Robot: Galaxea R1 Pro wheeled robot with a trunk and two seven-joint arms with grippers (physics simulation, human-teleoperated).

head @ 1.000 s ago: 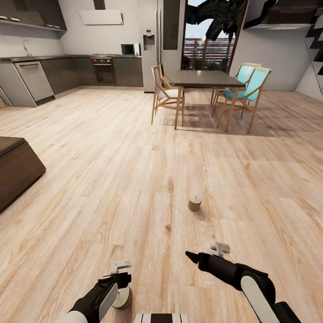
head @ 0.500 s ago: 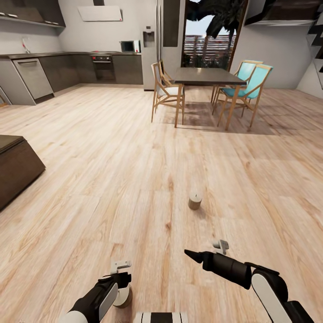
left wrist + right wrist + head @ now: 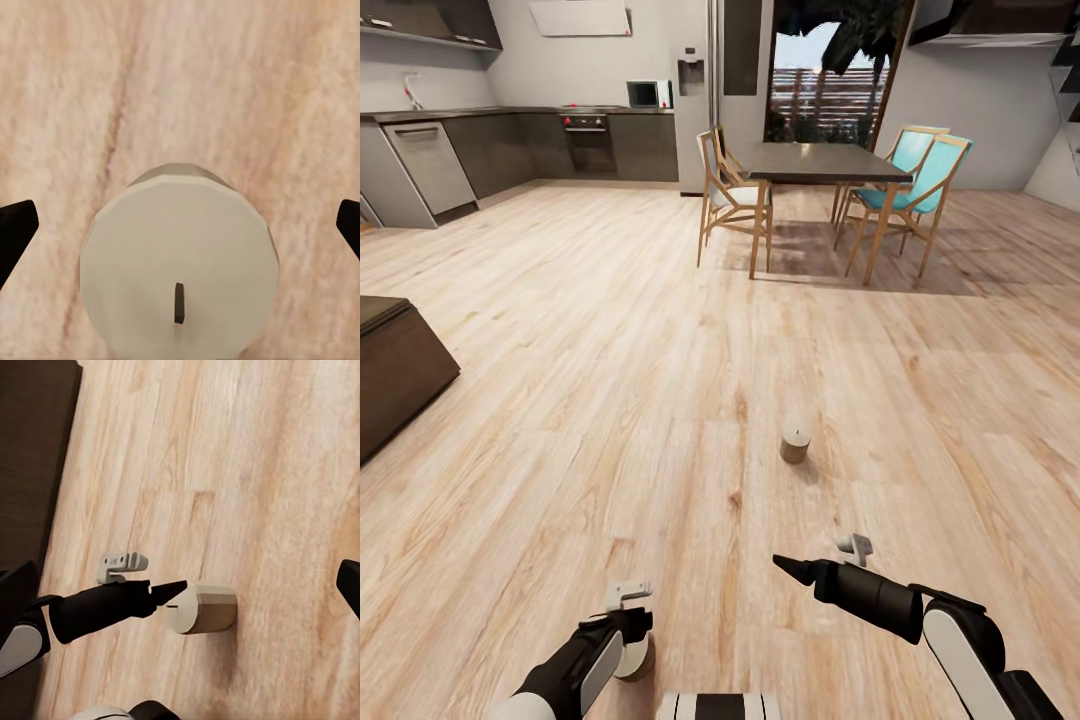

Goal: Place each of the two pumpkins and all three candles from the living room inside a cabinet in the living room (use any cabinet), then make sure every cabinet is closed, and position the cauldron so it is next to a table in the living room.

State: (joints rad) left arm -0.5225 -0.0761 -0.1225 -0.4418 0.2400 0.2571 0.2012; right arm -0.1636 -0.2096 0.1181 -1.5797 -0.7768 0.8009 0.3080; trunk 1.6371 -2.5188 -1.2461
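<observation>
The light wood plank floor (image 3: 610, 400) carries two stubby pale cream cylindrical candles: one upright in open floor (image 3: 794, 442), one by the left arm (image 3: 180, 270). A dark-topped dining table (image 3: 825, 162) with wooden chairs (image 3: 730, 200) also stands on it.

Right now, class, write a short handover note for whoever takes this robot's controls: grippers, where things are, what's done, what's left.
Left gripper: open, straddling an upright candle on the floor, not closed on it.
Right gripper: open, empty.
A second candle stands on the floor ahead.
Done: nothing visibly stowed.
Left: grasp and stow both candles in a cabinet; then the third candle, pumpkins, cauldron, closing cabinets.
</observation>
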